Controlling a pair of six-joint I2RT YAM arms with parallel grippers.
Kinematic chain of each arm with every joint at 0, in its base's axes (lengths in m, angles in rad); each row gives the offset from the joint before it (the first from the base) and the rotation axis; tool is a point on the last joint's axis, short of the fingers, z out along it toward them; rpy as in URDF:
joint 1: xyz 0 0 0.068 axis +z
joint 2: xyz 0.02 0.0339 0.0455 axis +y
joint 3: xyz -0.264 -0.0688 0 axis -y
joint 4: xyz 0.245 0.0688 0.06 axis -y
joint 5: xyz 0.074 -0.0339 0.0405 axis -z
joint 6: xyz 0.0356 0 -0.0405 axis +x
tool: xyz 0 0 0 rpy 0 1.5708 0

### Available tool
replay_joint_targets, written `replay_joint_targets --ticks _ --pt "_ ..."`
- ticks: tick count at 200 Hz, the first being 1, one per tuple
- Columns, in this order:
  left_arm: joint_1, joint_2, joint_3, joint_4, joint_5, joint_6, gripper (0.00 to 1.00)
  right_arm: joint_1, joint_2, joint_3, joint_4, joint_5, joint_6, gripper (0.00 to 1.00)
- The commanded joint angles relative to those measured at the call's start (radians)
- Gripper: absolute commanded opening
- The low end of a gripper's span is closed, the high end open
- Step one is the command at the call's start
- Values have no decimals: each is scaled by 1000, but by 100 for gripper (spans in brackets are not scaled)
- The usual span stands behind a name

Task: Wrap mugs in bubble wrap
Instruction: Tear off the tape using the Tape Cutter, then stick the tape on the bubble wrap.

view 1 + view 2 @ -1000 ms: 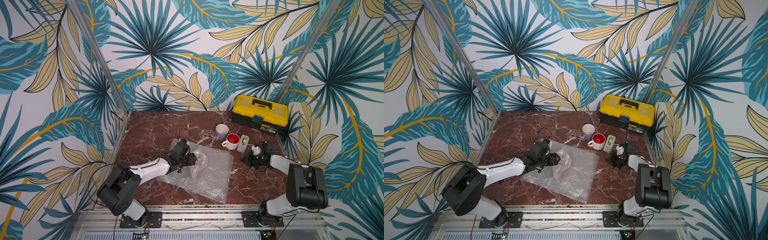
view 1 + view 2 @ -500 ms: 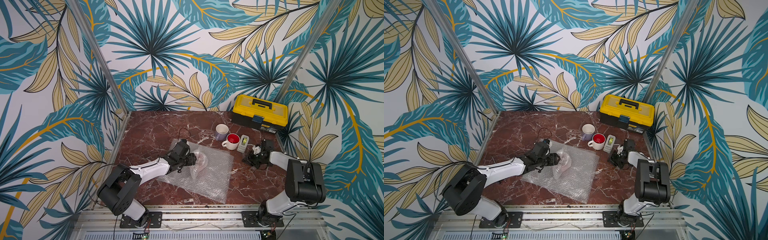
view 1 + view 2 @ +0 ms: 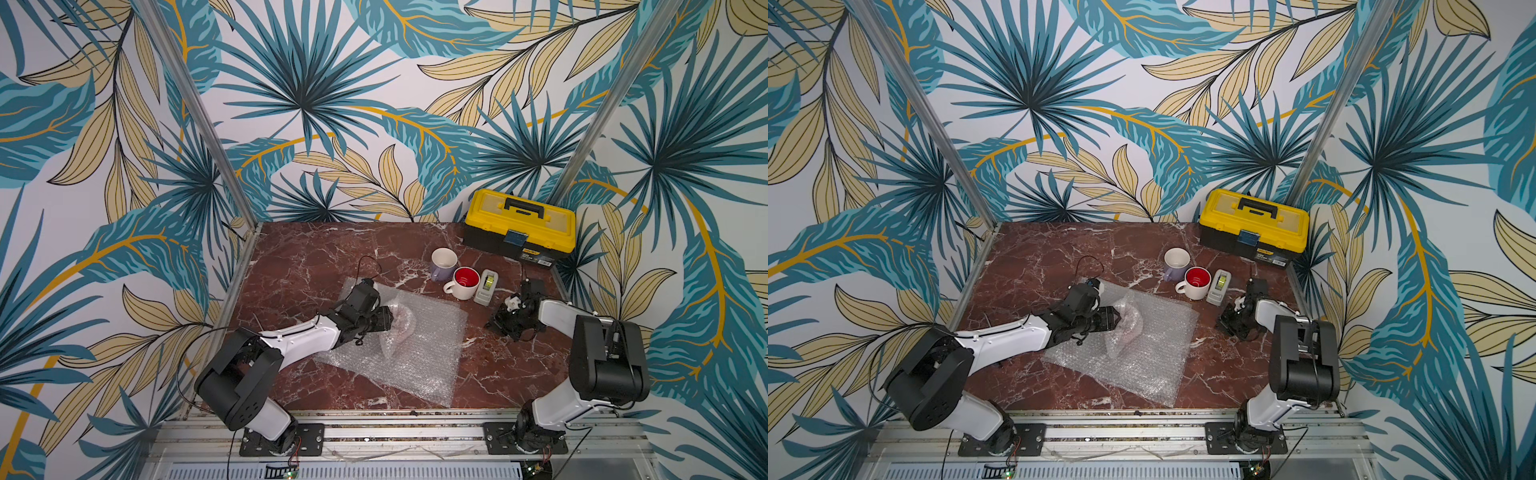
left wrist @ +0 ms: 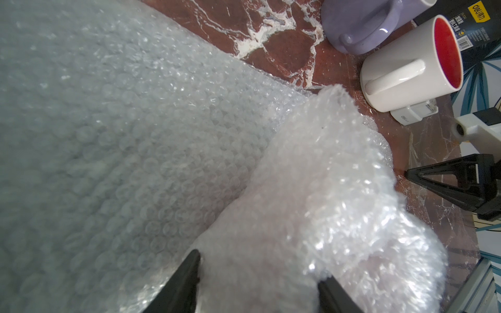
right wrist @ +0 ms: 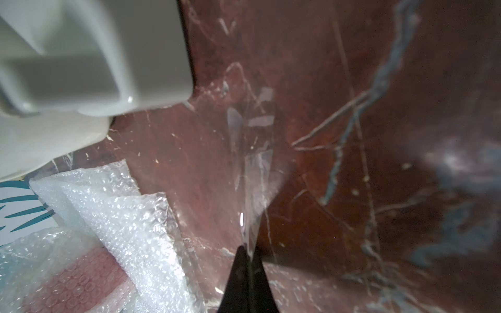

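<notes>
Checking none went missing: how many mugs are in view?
3. The lavender mug stands near the toolbox, the white mug with red inside beside it, and a reddish mug shows through the bubble-wrap bundle in the left pincer. No others visible.

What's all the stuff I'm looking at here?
table: one, red-brown marble, under everything
toolbox: one, yellow and black, far right corner
lavender mug: one, white inside, by the toolbox
white mug: one, red inside, beside the lavender mug
tape dispenser: one, grey, beside the white mug
bubble wrap sheet: one, clear, flat mid-table
wrapped bundle: one, whitish, red showing through, on the sheet
tape strip: one, clear, in right gripper
left gripper: one, black, closed on the bundle
right gripper: one, black, shut on the strip
</notes>
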Motion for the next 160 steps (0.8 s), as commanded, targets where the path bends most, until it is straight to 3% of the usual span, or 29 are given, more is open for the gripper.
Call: replay_joint_targets --ticks 1,37,67,160 --pt "-12 19 12 -20 13 10 59 5 -33 -48 -141 51 21 0" --pt "-27 19 17 -13 26 28 57 16 -256 -36 -153 -70 10 0" --pt "-39 29 20 -13 33 41 56 47 -357 62 -239 -119 16 0" --pt "-49 42 19 4 32 32 55 122 -367 201 -282 -111 75 0"
